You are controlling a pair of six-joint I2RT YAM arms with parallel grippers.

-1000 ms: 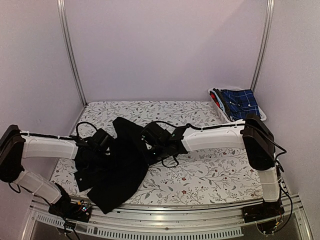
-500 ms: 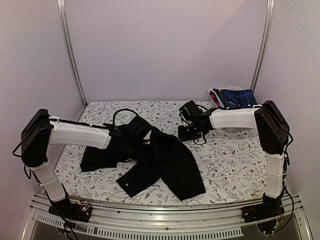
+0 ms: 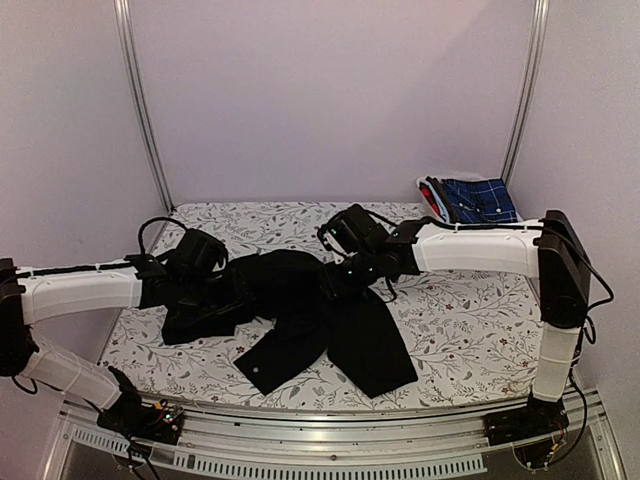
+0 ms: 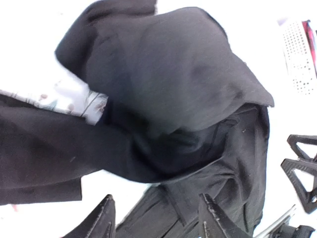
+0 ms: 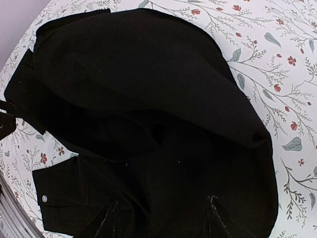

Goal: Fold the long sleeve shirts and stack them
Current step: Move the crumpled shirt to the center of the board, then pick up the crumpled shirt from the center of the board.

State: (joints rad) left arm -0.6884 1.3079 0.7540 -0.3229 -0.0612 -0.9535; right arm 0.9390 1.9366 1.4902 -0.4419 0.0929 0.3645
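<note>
Because the long sleeve shirt (image 3: 330, 320) is limp black cloth, it is judged light, easily dragged and prone to bunching. It cannot be pushed flat and is best taken at a hem, shoulder seam or cuff. It is found crumpled on the table (image 3: 470, 330), well left of the white basket (image 4: 297, 59) and nearer the arm bases than that basket.

Farthest from the basket, the left gripper (image 4: 154, 201) is recorded at the shirt's left edge, its fingers (image 4: 106, 215) set apart with nothing between them. A sleeve ending in a buttoned cuff (image 5: 45, 197) is noted trailing toward the near edge, a sound place for a pinch. Closer to the basket, the right gripper (image 5: 161, 206) is held over the shirt's upper fold, fingers likewise parted and empty.

Against half a second earlier, the left gripper has been drawn back from the shirt's middle. The right gripper has been brought away from the basket and over the cloth.
</note>
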